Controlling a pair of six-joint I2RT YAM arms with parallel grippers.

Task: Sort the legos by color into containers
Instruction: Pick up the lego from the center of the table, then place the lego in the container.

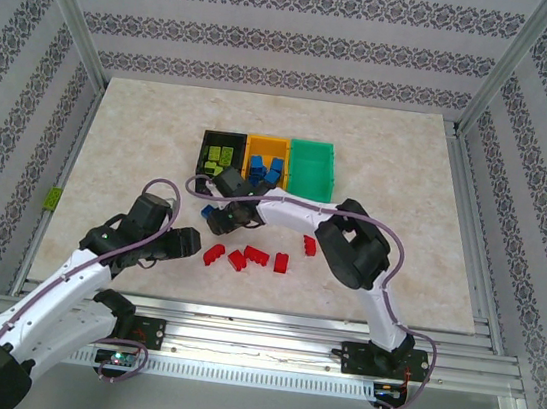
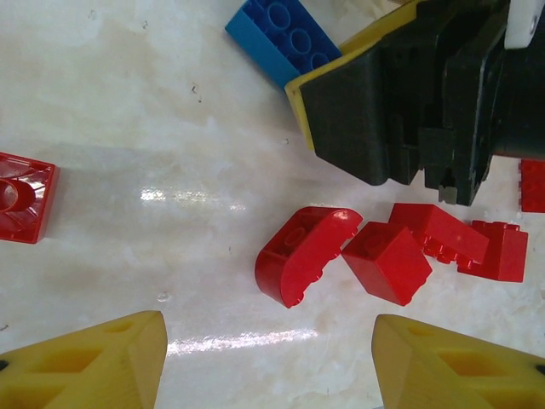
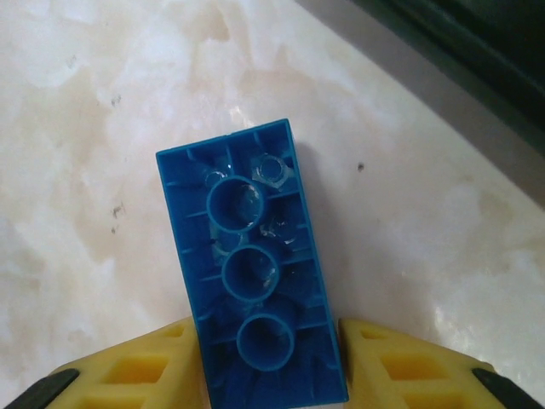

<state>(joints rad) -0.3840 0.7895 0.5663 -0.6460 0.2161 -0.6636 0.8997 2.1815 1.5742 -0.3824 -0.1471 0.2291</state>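
Note:
My right gripper [image 3: 269, 345] is shut on a blue lego [image 3: 251, 264], its hollow underside facing the camera, low over the table. From above, that gripper [image 1: 220, 215] and its blue brick [image 1: 209, 214] sit just in front of the black bin [image 1: 204, 158]. My left gripper [image 2: 268, 332] is open, just short of a curved red lego [image 2: 298, 254] and a red block [image 2: 387, 260]. From above, the left gripper [image 1: 188, 244] is left of a row of red legos [image 1: 246, 257]. The black bin holds lime green legos [image 1: 221, 155], the orange bin [image 1: 268, 143] holds blue legos [image 1: 265, 170], and the green bin [image 1: 313, 164] looks bare.
One red lego [image 1: 309, 246] lies apart, right of the row, under the right arm's forearm. Another red brick [image 2: 24, 196] lies at the left of the left wrist view. The right arm's black wrist [image 2: 426, 94] hangs close above the red pile. The frame rail [image 1: 239, 313] borders the near edge.

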